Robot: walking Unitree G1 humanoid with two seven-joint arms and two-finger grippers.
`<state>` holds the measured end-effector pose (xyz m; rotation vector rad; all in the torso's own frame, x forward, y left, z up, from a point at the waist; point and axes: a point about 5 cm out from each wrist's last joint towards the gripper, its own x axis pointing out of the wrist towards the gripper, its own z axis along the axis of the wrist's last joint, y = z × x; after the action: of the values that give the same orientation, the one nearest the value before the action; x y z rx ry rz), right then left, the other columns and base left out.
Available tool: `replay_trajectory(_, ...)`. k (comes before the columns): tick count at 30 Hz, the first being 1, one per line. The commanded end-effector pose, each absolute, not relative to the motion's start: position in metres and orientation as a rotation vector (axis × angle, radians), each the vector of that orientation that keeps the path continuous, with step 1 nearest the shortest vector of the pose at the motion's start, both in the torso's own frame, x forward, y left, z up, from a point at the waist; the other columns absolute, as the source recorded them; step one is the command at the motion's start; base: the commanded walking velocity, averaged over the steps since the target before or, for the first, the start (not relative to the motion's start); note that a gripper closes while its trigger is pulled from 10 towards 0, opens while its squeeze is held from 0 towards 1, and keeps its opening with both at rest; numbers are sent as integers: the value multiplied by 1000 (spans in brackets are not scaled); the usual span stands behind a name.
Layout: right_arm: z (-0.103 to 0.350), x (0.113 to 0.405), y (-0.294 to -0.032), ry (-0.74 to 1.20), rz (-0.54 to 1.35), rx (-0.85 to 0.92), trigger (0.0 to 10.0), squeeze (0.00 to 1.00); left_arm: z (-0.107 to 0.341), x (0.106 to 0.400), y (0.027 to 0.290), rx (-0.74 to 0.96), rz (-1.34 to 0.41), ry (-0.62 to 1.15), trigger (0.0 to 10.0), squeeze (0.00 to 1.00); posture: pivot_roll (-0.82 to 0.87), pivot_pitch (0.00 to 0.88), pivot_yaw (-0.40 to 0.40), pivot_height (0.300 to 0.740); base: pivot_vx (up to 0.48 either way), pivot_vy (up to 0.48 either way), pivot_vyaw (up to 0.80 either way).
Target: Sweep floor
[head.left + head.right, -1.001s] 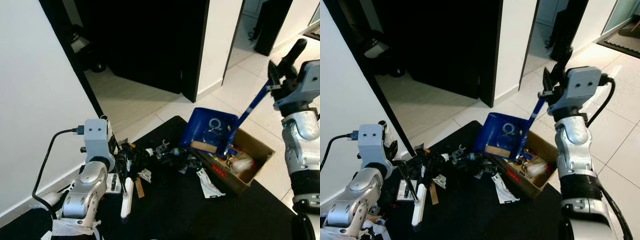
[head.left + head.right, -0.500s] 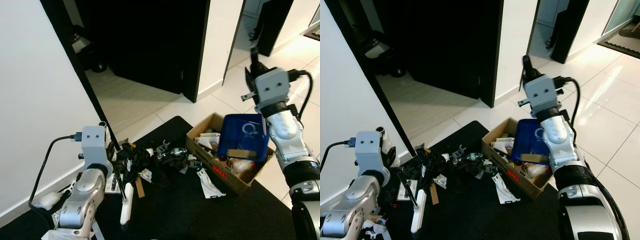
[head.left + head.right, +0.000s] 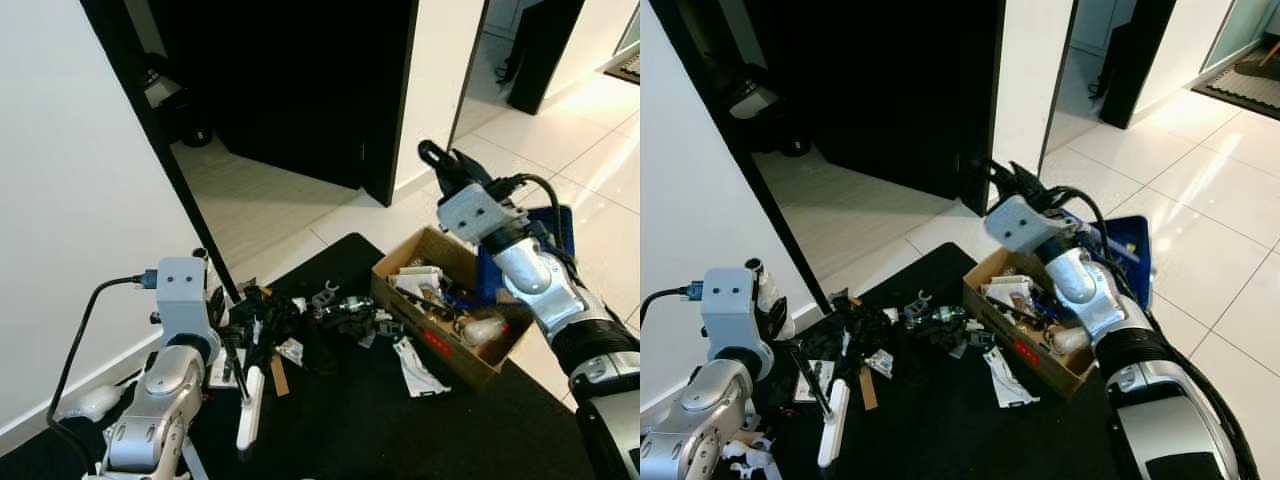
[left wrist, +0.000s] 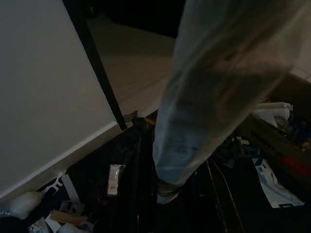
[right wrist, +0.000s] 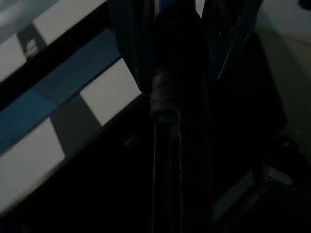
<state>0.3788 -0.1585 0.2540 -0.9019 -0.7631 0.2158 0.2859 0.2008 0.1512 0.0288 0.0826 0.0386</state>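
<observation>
Two grippers were at work on the black mat (image 3: pixel 340 420): the right gripper (image 3: pixel 1012 182) clasped a blue dustpan (image 3: pixel 1127 250) tipped behind the cardboard box (image 3: pixel 450 325) of swept-up debris, while the left gripper (image 3: pixel 232 345) clutched a white-handled brush (image 3: pixel 248 405) beside the litter pile (image 3: pixel 300 320).

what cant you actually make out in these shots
- Right gripper: head views, too small and dark to tell finger state.
- Blue dustpan: head views, mostly hidden behind the right arm.
- Cardboard box contents: too small to identify.
- Left wrist view: blurred pale handle blocks the floor debris.
</observation>
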Motion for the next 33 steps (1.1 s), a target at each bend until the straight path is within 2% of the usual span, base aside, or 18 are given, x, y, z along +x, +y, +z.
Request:
replay_trajectory(1, 262, 376, -148, -850, 257, -962, 10000, 0, 157, 282, 208, 71, 56, 63, 10000, 0, 152, 184, 60, 740, 0, 0, 0)
replay_trajectory(7, 247, 374, -137, -861, 325, -1020, 10000, 0, 157, 279, 207, 67, 50, 61, 10000, 0, 158, 193, 53, 740, 0, 0, 0)
replay_trajectory(12, 208, 363, -118, -836, 494, -1082, 10000, 0, 156, 276, 207, 62, 51, 64, 10000, 0, 159, 199, 48, 740, 0, 0, 0)
replay_trajectory(18, 182, 357, -114, -794, 542, -1091, 10000, 0, 157, 275, 205, 59, 48, 64, 10000, 0, 164, 204, 48, 740, 0, 0, 0)
replay_trajectory(30, 187, 360, -121, -811, 512, -1130, 10000, 0, 158, 277, 201, 53, 34, 60, 10000, 0, 150, 199, 53, 740, 0, 0, 0)
replay_trajectory(33, 196, 363, -128, -812, 450, -1090, 10000, 0, 157, 277, 200, 50, 31, 61, 10000, 0, 148, 198, 53, 740, 0, 0, 0)
